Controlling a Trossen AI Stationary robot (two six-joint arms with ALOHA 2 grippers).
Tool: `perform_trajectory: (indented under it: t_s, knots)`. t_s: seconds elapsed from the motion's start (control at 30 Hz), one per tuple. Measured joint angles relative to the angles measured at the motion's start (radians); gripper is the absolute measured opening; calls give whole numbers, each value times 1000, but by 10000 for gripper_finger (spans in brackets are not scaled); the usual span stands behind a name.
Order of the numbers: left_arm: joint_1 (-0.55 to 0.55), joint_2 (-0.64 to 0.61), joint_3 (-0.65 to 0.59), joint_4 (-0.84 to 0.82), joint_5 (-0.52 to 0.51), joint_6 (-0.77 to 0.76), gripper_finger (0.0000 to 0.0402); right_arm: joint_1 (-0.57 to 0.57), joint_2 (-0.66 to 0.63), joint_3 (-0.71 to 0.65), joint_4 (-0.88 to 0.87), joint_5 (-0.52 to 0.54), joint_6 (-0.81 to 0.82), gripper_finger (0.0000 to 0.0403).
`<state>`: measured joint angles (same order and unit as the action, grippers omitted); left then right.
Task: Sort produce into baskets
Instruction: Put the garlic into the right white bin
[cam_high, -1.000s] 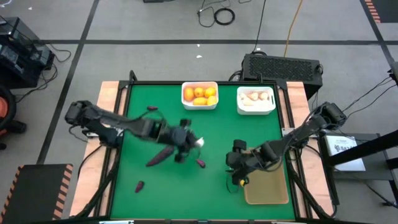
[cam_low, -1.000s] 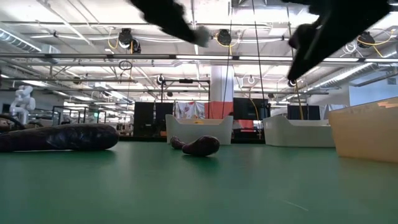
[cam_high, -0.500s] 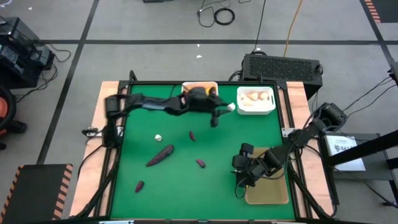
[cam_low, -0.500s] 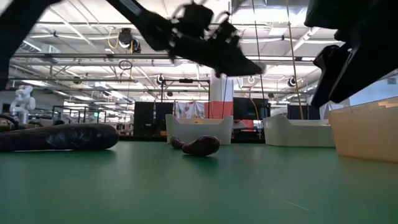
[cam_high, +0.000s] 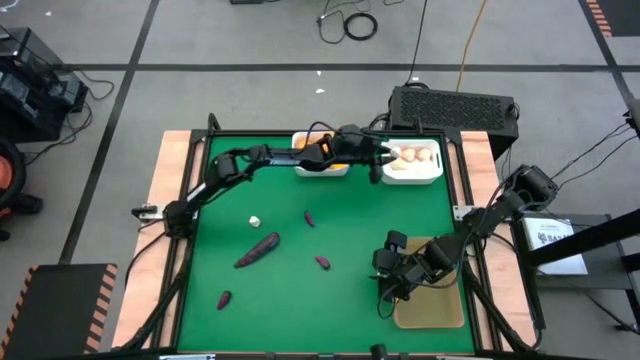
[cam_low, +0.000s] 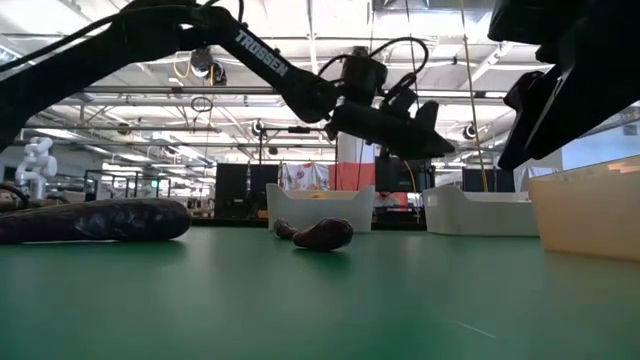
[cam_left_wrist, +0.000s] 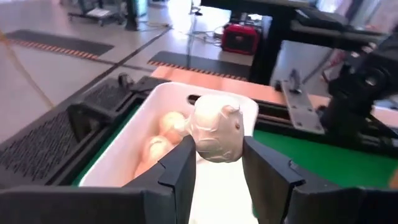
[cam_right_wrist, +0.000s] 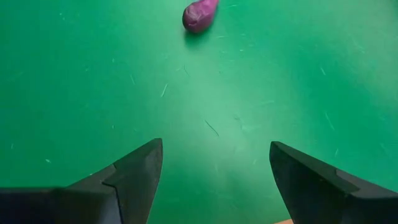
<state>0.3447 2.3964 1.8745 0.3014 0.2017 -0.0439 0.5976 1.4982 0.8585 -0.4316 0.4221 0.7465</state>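
On the green bench (cam_high: 300, 250), the left pincer (cam_left_wrist: 214, 163) grips a garlic bulb (cam_left_wrist: 214, 132) just before the white bin (cam_left_wrist: 161, 134) of matching bulbs, ready to drop it in, while the right pincer (cam_right_wrist: 214, 171) waits open.

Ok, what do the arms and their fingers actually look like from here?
Both arms are dark, slim and jointed. The left arm carries white TROSSEN lettering, and a thin black cable loops above its wrist. The left gripper has flat, angular dark fingers. The right gripper has broad, wedge-shaped dark fingers with no markings visible.
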Motion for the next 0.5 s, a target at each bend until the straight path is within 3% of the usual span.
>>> perform_trajectory:
  t_s: [0.5]
  knots:
    - [9, 5, 11, -8, -62, -28, 138, -1, 0, 0, 67, 1, -43, 286]
